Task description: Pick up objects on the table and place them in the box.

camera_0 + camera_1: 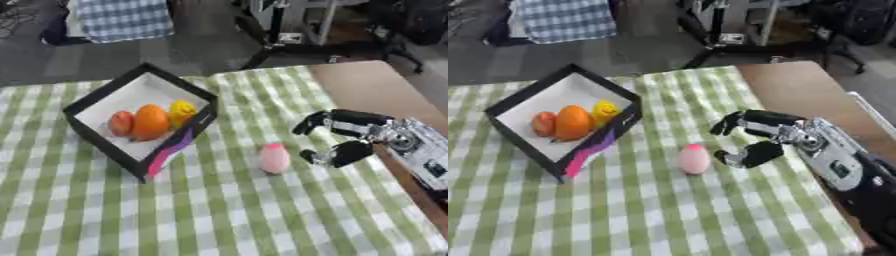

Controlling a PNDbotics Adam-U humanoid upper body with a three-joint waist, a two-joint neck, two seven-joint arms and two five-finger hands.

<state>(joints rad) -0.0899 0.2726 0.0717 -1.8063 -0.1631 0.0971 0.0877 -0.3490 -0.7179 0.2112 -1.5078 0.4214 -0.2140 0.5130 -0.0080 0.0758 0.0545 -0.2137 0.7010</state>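
A pink egg-shaped object (274,158) lies on the green checked cloth, right of the box. The black box (88,98) with a white inside stands tilted at the left and holds an orange fruit (150,121), a reddish fruit (121,123) and a yellow item (181,112). My right hand (346,137) hovers just right of the pink object, open, with fingers above and thumb below, a small gap from it. My left hand shows in neither view.
The checked cloth (219,215) covers most of the table; bare brown tabletop (367,87) shows at the right. Beyond the far edge stand a black stand's legs (289,45) and a checked fabric (122,17).
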